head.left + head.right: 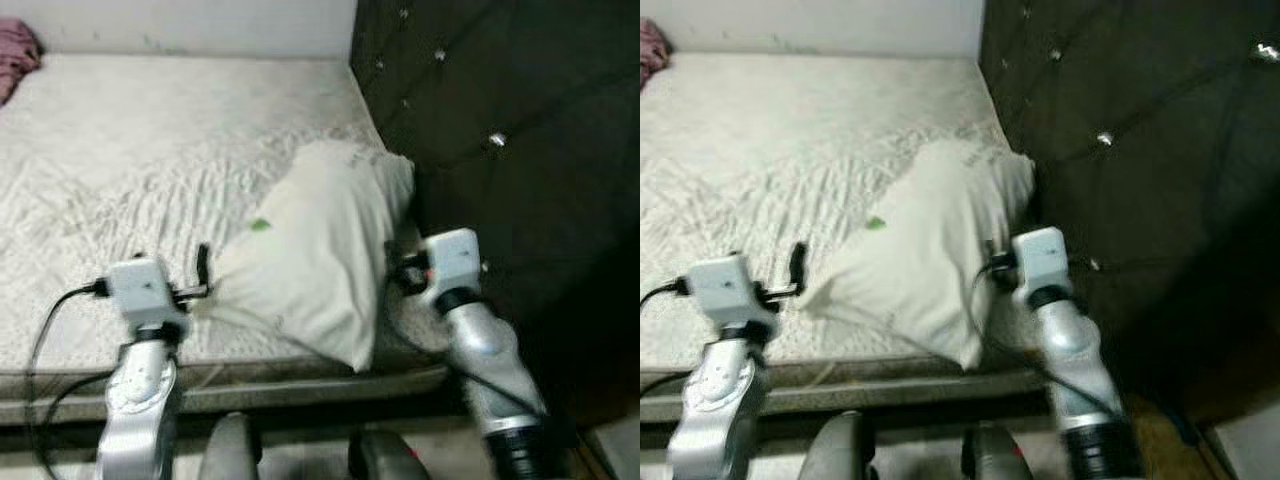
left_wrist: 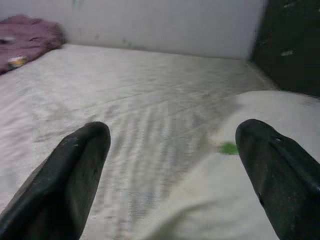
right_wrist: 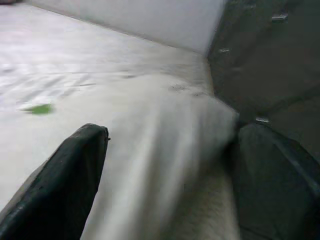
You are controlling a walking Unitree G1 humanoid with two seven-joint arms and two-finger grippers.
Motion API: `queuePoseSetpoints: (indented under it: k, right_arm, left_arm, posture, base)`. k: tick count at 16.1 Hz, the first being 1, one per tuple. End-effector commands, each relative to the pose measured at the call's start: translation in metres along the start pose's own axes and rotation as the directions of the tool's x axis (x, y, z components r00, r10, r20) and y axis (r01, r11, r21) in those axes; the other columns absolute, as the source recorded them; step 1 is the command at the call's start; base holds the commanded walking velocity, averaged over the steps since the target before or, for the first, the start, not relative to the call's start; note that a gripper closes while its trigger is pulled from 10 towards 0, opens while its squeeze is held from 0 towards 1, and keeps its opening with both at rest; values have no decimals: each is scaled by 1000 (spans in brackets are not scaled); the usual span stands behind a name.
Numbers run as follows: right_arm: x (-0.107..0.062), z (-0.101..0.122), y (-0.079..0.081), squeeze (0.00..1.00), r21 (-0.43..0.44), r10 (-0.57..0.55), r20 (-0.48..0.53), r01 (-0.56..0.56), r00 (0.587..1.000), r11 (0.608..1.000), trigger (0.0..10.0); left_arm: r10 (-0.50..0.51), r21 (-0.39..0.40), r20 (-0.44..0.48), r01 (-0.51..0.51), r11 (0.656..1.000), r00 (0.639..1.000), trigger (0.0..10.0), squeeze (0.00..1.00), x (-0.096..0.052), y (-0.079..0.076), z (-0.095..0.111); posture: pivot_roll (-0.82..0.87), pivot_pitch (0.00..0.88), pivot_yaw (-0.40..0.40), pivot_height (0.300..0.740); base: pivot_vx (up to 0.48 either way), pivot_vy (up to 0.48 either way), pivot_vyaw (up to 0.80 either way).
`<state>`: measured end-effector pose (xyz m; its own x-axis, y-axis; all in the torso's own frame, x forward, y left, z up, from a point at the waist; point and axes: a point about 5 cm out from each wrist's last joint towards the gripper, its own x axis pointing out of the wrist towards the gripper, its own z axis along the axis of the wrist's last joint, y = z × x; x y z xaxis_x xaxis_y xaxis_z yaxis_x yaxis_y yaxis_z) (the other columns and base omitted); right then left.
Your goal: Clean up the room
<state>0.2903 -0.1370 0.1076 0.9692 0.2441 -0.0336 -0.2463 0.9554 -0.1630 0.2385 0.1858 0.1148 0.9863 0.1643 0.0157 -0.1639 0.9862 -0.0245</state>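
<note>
Both pairs of black fingers [image 2: 75, 170] are spread open on either side of the soft cream-white fabric pillow [image 1: 310, 265] lying on the pale quilted bed [image 1: 150, 150], so the pillow-tidying step seems underway and next calls for closing on its edges.

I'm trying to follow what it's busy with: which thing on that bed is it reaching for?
On the bed, look at the corner beside the dark tufted headboard. There lies a cream pillow between the left gripper and right gripper, marked by one small green spot.
</note>
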Motion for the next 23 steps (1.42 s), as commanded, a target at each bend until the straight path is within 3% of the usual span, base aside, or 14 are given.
queuePoseSetpoints:
  k: [1,8,13,17,20,23]
  right_arm:
    - [0,2,-2,0,-4,18,13,-17,1000,1000,10000]
    - [0,1,10,0,12,102,6,-102,995,995,10000]
    - [0,-1,15,0,23,114,-11,-113,993,993,10000]
    - [-2,-2,25,0,29,161,-19,-161,987,987,10000]
    - [-6,-4,29,0,42,179,-31,-178,983,983,10000]
    - [-5,-3,29,0,41,179,-29,-178,983,983,10000]
  left_arm:
    - [-8,-6,-14,8,1000,1000,10000,0,-1,-3,-1]
    - [7,-7,-42,-8,1000,999,10000,0,-12,2,-2]
    - [37,16,-65,-36,999,997,10000,0,-22,7,-2]
    - [51,18,-90,-49,999,995,10000,0,-26,11,-3]
    - [50,14,-111,-49,999,993,10000,0,-30,11,-3]
    - [24,4,-96,-24,1000,995,10000,0,-27,11,-1]
  posture:
    - [-34,64,-50,667]
    - [-8,103,-59,602]
    - [13,129,-64,602]
    - [13,158,-65,562]
    - [10,174,-65,557]
    - [3,174,-60,557]
  base:
    - [0,0,0]
    - [0,0,0]
    - [0,0,0]
    - [0,0,0]
    - [0,0,0]
    - [0,0,0]
